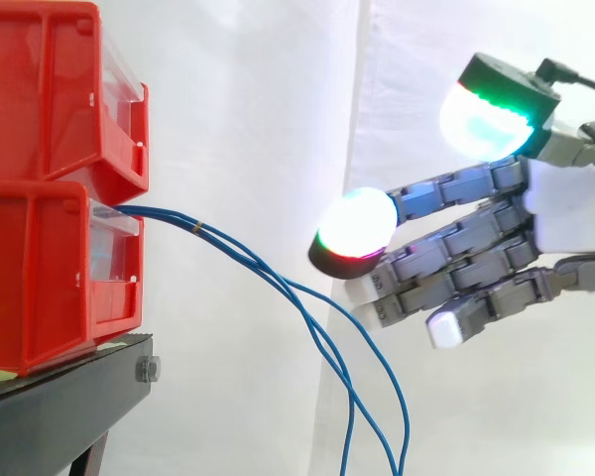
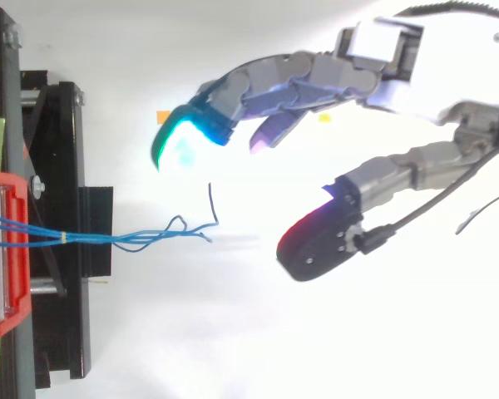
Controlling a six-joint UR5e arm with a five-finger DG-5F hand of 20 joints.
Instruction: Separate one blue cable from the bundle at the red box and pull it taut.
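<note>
Blue thin cables (image 2: 91, 239), tied in a bundle, sag from the lower red plastic bin (image 1: 40, 278); the robot hand (image 1: 570, 213) hovers clear, fingers (image 1: 466, 233) spread, presumably to single one out.

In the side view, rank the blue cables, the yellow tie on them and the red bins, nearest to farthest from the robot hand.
1. Blue cables, hanging just left of the robot hand.
2. Yellow tie, farther left.
3. Red bins, far left.

Bright, blown-out glare (top view)
</note>
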